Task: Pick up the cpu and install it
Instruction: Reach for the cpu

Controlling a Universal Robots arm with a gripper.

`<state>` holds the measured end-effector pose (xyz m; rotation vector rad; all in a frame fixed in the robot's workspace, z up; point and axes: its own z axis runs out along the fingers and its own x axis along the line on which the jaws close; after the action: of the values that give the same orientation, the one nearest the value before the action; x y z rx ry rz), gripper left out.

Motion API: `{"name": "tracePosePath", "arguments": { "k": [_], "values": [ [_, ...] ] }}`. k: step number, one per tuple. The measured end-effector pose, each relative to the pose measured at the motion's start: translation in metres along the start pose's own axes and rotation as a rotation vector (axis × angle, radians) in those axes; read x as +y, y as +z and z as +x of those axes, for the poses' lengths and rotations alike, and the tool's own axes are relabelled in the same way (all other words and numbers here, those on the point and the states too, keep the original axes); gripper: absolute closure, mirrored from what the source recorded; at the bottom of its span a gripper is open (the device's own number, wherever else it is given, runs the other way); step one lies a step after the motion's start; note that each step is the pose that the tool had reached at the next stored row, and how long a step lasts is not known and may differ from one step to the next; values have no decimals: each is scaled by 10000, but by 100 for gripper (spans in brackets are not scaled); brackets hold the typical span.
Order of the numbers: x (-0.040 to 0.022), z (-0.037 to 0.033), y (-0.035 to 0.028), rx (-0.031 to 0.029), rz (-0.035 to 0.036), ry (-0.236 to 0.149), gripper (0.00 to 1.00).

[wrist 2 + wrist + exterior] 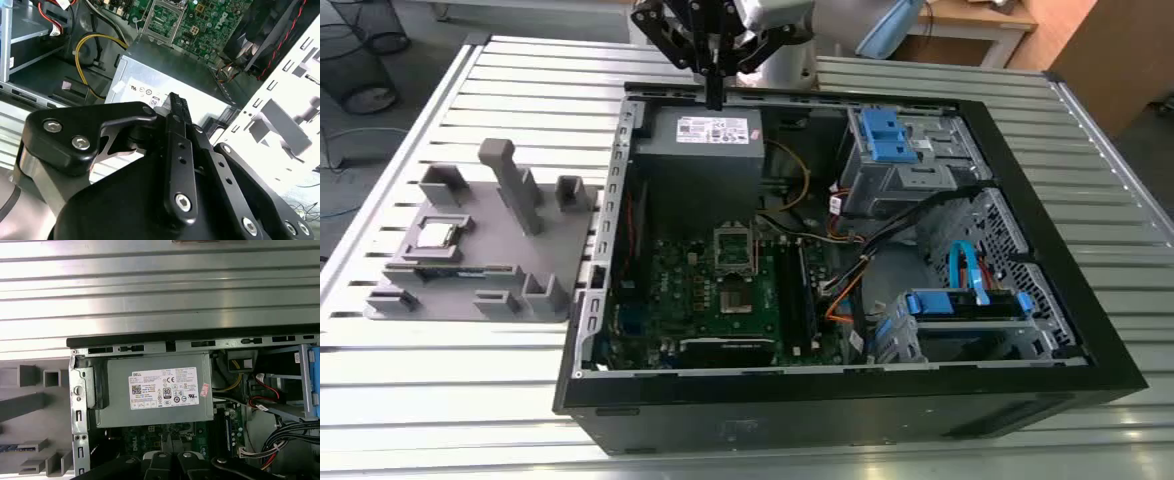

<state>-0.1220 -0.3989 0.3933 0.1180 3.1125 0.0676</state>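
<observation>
- Pincer (715,98) hangs over the far rim of the open computer case (854,400), above the power supply (700,140).
- In the second wrist view the pincer (176,100) has its two black fingers (178,150) pressed together: closed, with nothing gripped.
- The cpu (438,235) lies flat in a recess of the grey tray (487,255), silver face up, well apart from the pincer.
- The tray sits on the slatted metal tabletop (454,400), just beside the case, on the exterior view's left.
- Inside the case, the green motherboard (680,290) carries a silver-framed socket (734,248) near its middle. I cannot tell what the socket holds.
- The first wrist view looks down on the labelled power supply (155,390) in the corner of the case, with the slatted tabletop (160,290) beyond it.
</observation>
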Motion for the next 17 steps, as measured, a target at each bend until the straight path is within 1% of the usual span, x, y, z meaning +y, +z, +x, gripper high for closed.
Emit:
{"name": "tracePosePath", "arguments": {
  "k": [11,17],
  "values": [
    [0,1,0,0,0,-1,89],
    [-2,26,-1,0,0,0,89]
  ]
}}
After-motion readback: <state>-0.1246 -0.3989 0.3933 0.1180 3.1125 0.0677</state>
